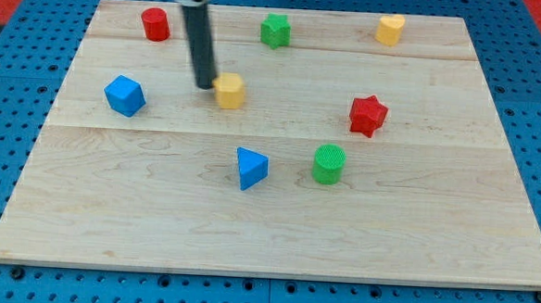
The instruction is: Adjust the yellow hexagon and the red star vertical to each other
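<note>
Because we carry no gripper and my tip [204, 85] touches the yellow hexagon [229, 91] at its 9 o'clock, an off-centre shove could spin it wide of the red star [368, 115].

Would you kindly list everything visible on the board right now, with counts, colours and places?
red cylinder: 1, red, top left
green star: 1, green, top centre
yellow block: 1, yellow, top right, shape unclear
blue cube: 1, blue, left
yellow hexagon: 1, yellow, centre left
red star: 1, red, right of centre
blue triangle: 1, blue, lower centre
green cylinder: 1, green, right of the triangle
wooden board: 1, light wood
my tip: 1, dark, at the hexagon's left side
</note>
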Robot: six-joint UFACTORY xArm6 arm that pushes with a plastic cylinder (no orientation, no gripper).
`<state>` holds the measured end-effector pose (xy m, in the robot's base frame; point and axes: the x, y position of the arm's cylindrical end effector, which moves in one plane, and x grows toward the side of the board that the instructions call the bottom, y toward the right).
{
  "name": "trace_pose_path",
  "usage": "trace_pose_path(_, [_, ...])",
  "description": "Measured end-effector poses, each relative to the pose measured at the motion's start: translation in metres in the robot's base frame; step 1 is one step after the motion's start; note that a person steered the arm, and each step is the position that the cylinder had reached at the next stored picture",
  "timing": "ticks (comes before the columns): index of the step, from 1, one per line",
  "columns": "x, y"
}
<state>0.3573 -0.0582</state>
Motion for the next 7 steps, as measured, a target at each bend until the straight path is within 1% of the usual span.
trace_pose_path(1, [0.0,0.079])
trace_pose_path(2, [0.0,0.042])
trace_pose_path(3, [0.006,0.026])
trace_pose_path(4, [0.04,0.059])
trace_pose_path(5, [0.049,0.083])
trace_pose_path(6, [0.027,0.129])
trace_pose_path(7, [0.015,0.163])
